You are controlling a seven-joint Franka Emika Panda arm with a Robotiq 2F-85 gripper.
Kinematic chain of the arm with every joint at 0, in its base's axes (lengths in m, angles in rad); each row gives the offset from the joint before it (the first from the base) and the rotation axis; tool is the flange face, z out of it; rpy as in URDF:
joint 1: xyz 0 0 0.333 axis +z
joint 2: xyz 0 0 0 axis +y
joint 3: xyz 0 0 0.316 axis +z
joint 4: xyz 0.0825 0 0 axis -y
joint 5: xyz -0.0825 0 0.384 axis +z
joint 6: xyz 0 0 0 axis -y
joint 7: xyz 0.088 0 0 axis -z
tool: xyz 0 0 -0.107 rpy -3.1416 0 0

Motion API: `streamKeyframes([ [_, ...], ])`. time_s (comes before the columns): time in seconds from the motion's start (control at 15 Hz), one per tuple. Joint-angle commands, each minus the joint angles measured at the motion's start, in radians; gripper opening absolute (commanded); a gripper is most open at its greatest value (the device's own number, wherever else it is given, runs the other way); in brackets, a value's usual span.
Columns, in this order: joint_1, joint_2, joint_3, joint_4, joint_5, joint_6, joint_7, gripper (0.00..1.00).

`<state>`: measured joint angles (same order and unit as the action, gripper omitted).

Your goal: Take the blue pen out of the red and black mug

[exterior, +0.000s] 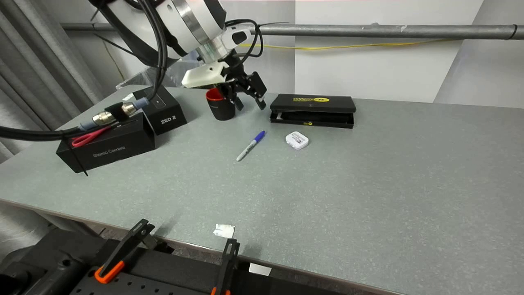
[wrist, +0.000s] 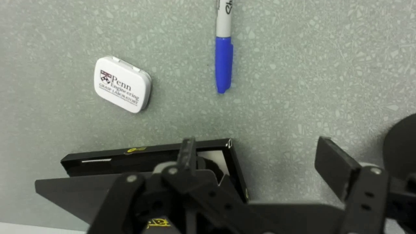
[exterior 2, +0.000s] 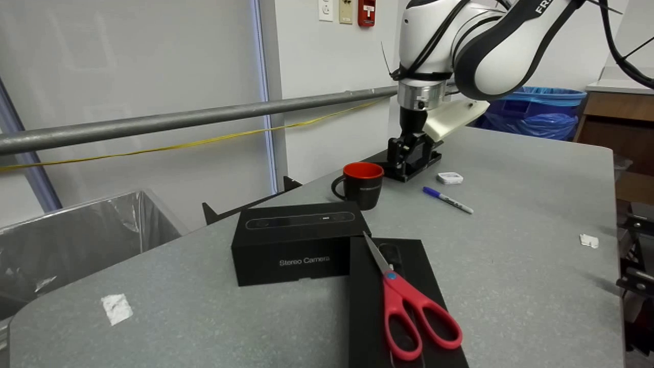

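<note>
Blue-capped marker pen (wrist: pixel 224 61) lay on the grey table (wrist: pixel 282 91), beyond my fingertips (wrist: pixel 336 167) and apart from the red-lined black mug (exterior 2: pixel 365 191). My gripper (wrist: pixel 256 146) hung with its fingers spread wide. The mug stood upright near one finger; near the other sat the long black box (exterior: pixel 313 104), partly open. The white Penn Engineering tin (wrist: pixel 122 84) lay beyond my fingertips too.

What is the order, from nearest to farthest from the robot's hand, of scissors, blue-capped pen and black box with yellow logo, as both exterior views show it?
1. Black box with yellow logo, close by the hand.
2. Blue-capped pen, lying near the white tin.
3. Scissors, clearly farthest, lying on another black box.
</note>
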<state>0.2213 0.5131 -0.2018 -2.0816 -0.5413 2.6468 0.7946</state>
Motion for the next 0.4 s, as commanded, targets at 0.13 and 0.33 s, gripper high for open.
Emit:
streamKeyframes([
  [0.13,0.015,0.000,-0.013,0.008,0.031,0.001,-0.035,1.00],
  [0.33,0.015,-0.001,-0.012,0.008,0.035,0.001,-0.043,1.00],
])
